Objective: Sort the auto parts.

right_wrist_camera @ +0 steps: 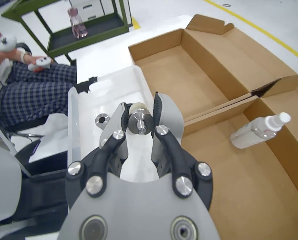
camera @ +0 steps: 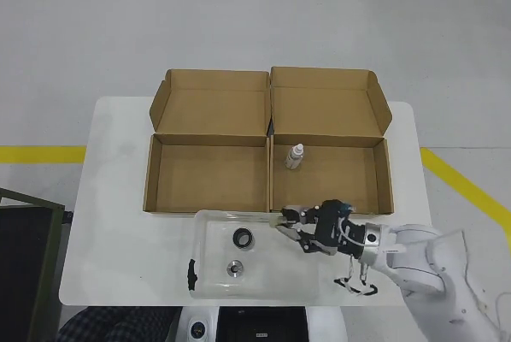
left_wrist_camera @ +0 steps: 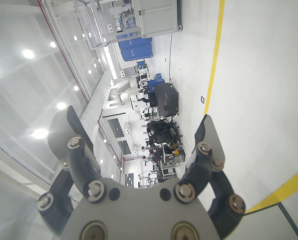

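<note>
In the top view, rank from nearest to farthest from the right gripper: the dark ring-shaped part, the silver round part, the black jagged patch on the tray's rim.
Right gripper holds a metal cylinder.
1. Dark ring-shaped part, far side of clear plastic tray.
2. Silver round part, tray's near side.
3. Black jagged patch, tray's left end.

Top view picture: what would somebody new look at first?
Probably the right claw, shut on a shiny round metal part over the clear tray. Behind the tray sit two open cardboard boxes side by side, the left box and the right box, and a white bottle stands in the right one.
</note>
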`<action>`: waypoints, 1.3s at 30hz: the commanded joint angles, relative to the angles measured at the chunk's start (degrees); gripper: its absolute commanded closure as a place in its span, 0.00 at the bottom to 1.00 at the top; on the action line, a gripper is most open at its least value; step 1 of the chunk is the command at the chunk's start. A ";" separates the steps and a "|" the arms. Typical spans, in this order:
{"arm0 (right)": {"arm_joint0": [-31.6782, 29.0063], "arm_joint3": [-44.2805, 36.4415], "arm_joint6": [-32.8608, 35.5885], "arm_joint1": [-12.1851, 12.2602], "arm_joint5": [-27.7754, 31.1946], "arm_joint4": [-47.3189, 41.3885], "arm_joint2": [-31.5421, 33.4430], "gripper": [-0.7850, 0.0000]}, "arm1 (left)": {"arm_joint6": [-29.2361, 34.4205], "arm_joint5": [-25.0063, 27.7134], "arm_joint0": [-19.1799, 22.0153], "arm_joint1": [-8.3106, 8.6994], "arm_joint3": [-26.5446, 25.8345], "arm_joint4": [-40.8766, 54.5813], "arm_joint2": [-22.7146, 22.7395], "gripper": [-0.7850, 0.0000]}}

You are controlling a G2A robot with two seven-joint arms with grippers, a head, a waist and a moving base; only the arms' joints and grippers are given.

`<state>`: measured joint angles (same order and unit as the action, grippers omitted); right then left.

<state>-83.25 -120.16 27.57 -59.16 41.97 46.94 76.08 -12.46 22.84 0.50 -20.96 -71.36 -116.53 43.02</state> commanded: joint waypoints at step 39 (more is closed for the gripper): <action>4.86 8.52 -3.70 0.39 -7.48 -0.28 2.79 1.00 | 0.00 0.00 0.00 0.00 0.00 0.00 0.00 0.00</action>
<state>-78.78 -112.16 24.05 -58.71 35.23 45.56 79.28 -12.46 22.84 0.50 -20.96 -71.36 -116.53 43.02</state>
